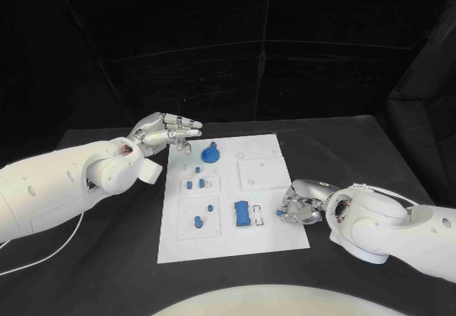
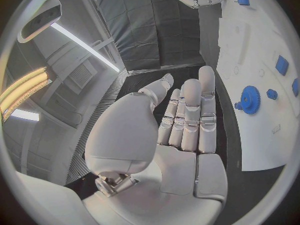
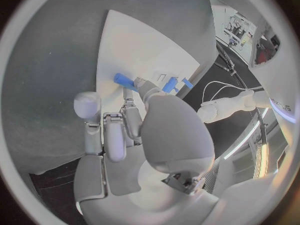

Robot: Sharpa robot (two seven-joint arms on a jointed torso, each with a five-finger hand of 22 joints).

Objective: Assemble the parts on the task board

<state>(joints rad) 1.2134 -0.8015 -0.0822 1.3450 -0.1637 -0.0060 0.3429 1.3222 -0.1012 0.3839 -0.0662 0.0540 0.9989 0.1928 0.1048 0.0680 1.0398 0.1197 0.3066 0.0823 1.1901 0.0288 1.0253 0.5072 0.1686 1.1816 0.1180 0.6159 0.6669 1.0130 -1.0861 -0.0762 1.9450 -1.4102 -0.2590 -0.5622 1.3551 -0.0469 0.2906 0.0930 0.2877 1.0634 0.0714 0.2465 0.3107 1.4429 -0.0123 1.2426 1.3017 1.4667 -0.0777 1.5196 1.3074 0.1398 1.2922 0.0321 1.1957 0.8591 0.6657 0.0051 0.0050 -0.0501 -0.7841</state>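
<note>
Left hand point(image 1: 169, 133) beside blue gear point(image 1: 210, 155)

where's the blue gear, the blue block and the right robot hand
blue gear point(image 1: 210, 155): head view, on its toothed disc.
blue block point(image 1: 243, 214): head view, on its top face.
right robot hand point(image 1: 300, 209): head view, on its curled fingers at the board's edge.

my right hand point(image 1: 302, 209) covers only some of the little blue part point(image 3: 123, 79) it holds, so i can tell its shape. my fingertips show left of my big thumb in the right wrist view. the tiny blue parts point(image 1: 194, 185) on the white task board point(image 1: 271, 237) are too small to tell apart.
</note>
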